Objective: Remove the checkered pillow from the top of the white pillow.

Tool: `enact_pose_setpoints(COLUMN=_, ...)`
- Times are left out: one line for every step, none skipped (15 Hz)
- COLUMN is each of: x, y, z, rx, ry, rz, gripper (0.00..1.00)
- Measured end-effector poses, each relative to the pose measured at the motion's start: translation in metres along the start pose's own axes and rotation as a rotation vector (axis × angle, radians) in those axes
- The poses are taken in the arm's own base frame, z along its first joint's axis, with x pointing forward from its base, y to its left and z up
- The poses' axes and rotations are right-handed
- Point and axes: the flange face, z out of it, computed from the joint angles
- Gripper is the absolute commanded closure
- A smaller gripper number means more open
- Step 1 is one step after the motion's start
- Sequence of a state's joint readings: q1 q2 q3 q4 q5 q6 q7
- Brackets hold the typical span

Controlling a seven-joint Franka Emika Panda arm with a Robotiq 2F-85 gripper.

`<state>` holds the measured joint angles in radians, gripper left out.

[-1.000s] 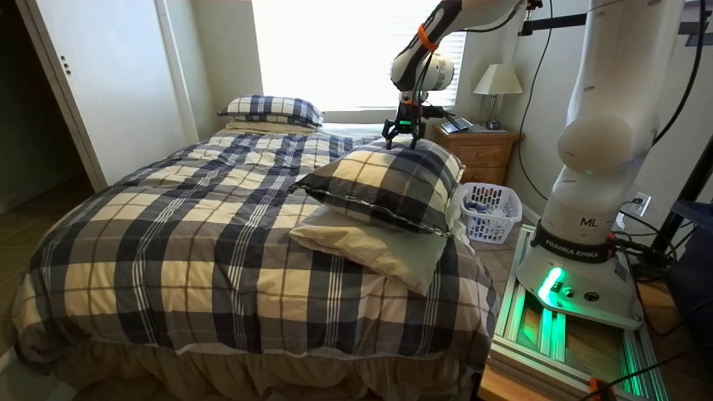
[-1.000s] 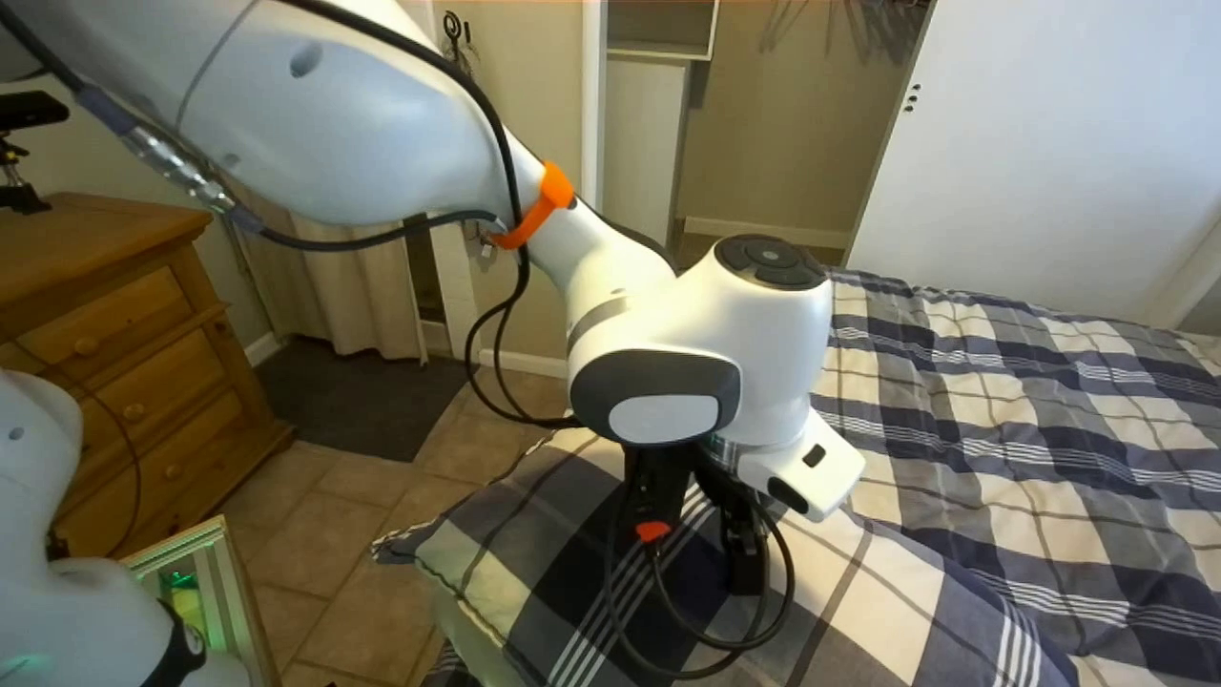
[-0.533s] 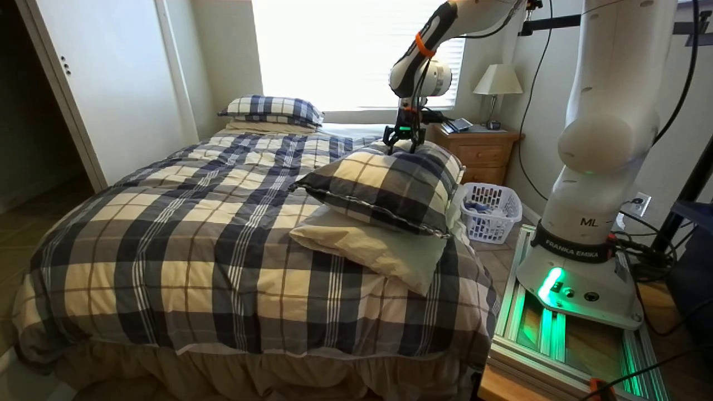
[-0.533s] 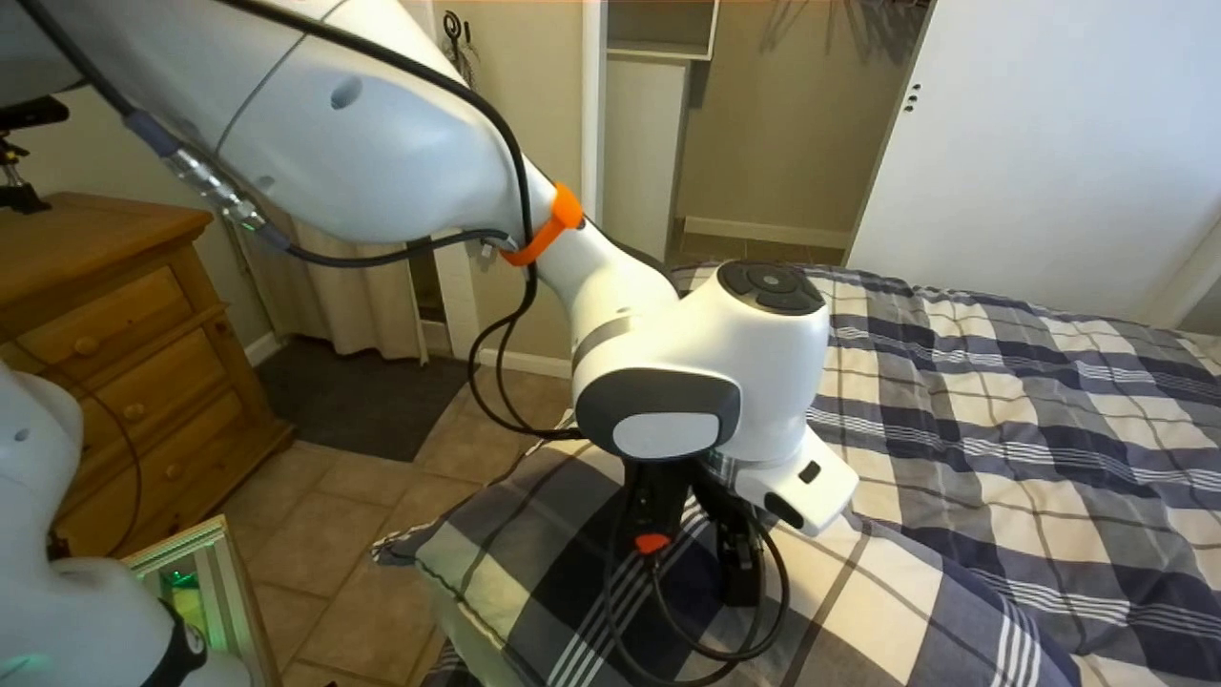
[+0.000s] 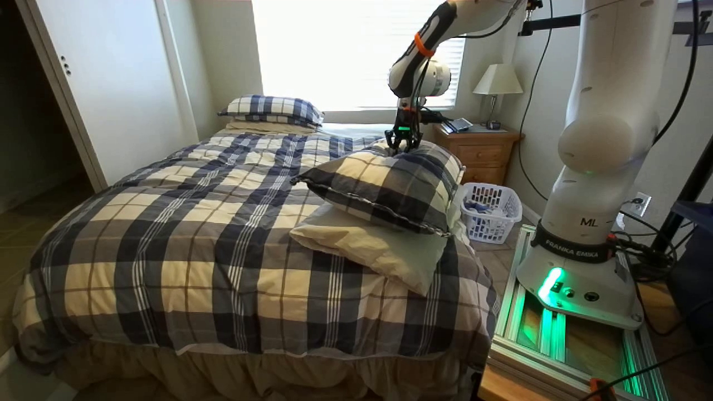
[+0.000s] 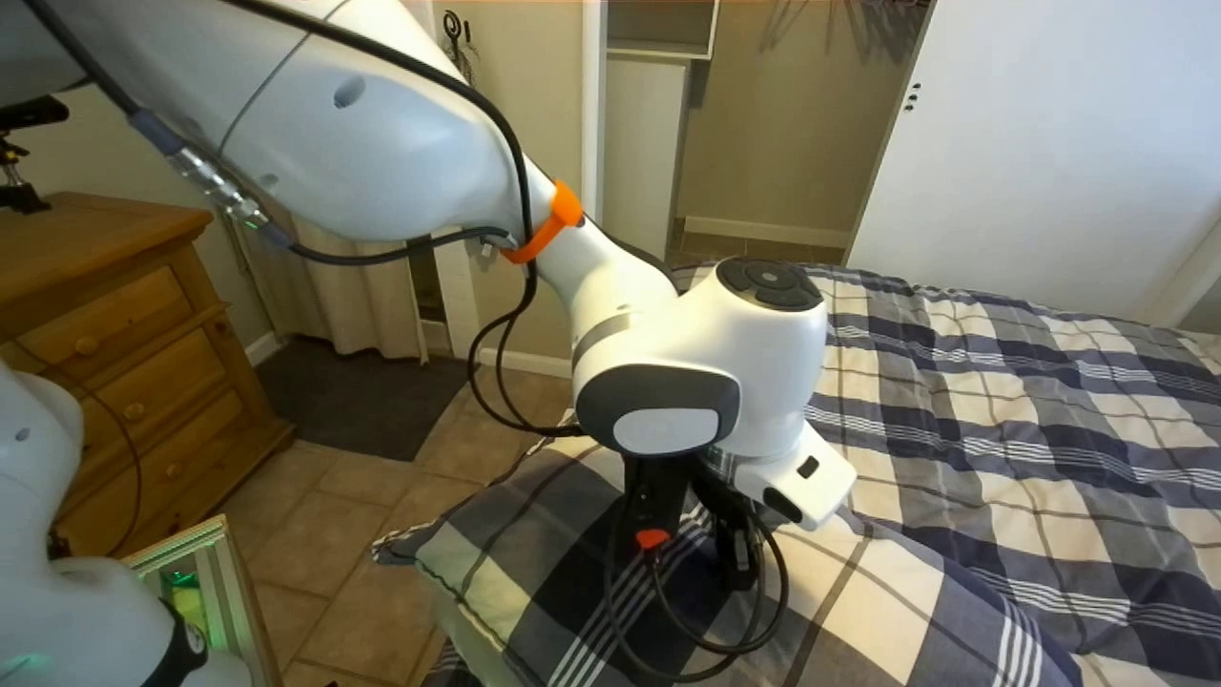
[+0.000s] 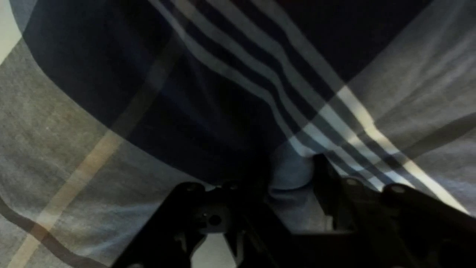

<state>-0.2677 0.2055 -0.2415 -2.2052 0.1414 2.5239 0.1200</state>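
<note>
Gripper [image 7: 290, 174] tight on checkered pillow [image 5: 384, 186] (white pillow [image 5: 384, 248] beneath)

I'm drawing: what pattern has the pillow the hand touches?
A plaid pillow, clearest in an exterior view.

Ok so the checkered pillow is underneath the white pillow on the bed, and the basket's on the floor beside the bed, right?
Not underneath: an exterior view shows the checkered pillow on top of the white pillow on the bed. The basket is indeed on the floor beside the bed.
</note>
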Motion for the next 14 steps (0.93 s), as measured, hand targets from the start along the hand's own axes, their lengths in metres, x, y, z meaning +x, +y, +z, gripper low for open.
enact_pose_setpoints(x=0.000, y=-0.001, z=0.000, rx=0.001, ry=0.000, rz=-0.001, gripper=0.99)
enact_pose_setpoints(x=0.000, y=-0.001, z=0.000, rx=0.001, ry=0.000, rz=-0.002, gripper=1.00)
enact_pose_setpoints(x=0.000, y=-0.001, z=0.000, rx=0.001, ry=0.001, rz=-0.002, gripper=1.00)
enact_pose_setpoints(x=0.000, y=-0.001, z=-0.001, rx=0.001, ry=0.002, rz=-0.002, gripper=0.98)
enact_pose_setpoints(x=0.001, y=-0.001, z=-0.001, rx=0.002, ry=0.004, rz=-0.001, gripper=0.98)
enact_pose_setpoints(x=0.002, y=-0.002, z=-0.003, rx=0.002, ry=0.007, rz=-0.002, gripper=0.98)
enact_pose_setpoints(x=0.002, y=-0.002, z=-0.005, rx=0.003, ry=0.011, rz=-0.004, gripper=0.98)
enact_pose_setpoints(x=0.003, y=-0.002, z=-0.008, rx=0.004, ry=0.015, rz=-0.006, gripper=0.98)
enact_pose_setpoints(x=0.003, y=-0.002, z=-0.010, rx=0.006, ry=0.017, rz=-0.006, gripper=0.98)
enact_pose_setpoints(x=0.003, y=-0.003, z=-0.015, rx=0.009, ry=0.018, rz=-0.006, gripper=0.98)
enact_pose_setpoints(x=0.003, y=-0.003, z=-0.021, rx=0.014, ry=0.022, rz=-0.006, gripper=0.98)
enact_pose_setpoints(x=0.004, y=-0.004, z=-0.029, rx=0.020, ry=0.030, rz=-0.007, gripper=0.98)
enact_pose_setpoints(x=0.004, y=-0.004, z=-0.040, rx=0.028, ry=0.039, rz=-0.007, gripper=0.98)
enact_pose_setpoints(x=0.004, y=-0.004, z=-0.052, rx=0.035, ry=0.046, rz=-0.007, gripper=0.98)
